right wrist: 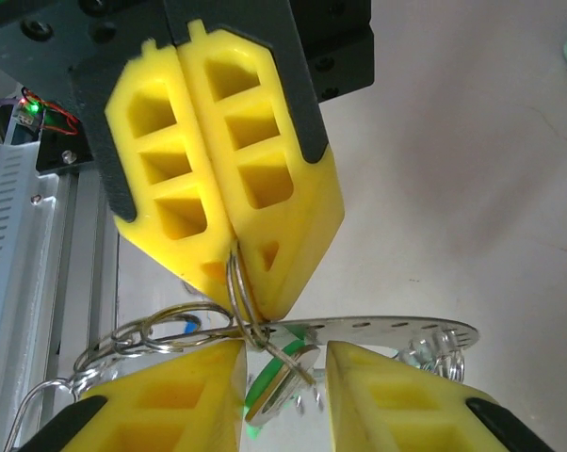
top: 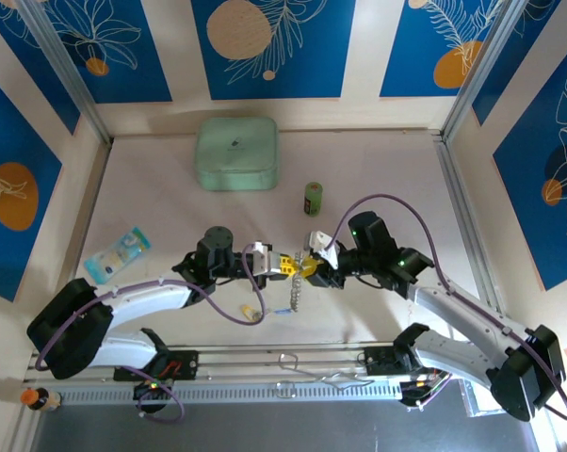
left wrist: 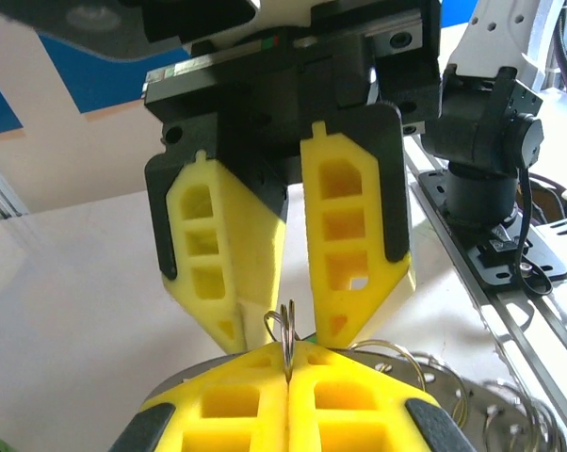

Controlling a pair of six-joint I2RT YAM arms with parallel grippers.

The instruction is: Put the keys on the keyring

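My two left fingers [left wrist: 236, 405] are clamped together on the one keyring [left wrist: 286, 328], mid-frame; my two right fingers [right wrist: 387, 395] stand apart around one green key [right wrist: 262, 388]; one yellow key [top: 250, 310] and one blue key [top: 281, 310] lie on the counter [top: 170, 202] below

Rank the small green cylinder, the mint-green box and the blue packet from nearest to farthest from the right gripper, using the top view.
From the right gripper:
1. Green cylinder, standing just beyond it, mid-table.
2. Mint-green box, at the far edge, left of centre.
3. Blue packet, far across on the table's left side.
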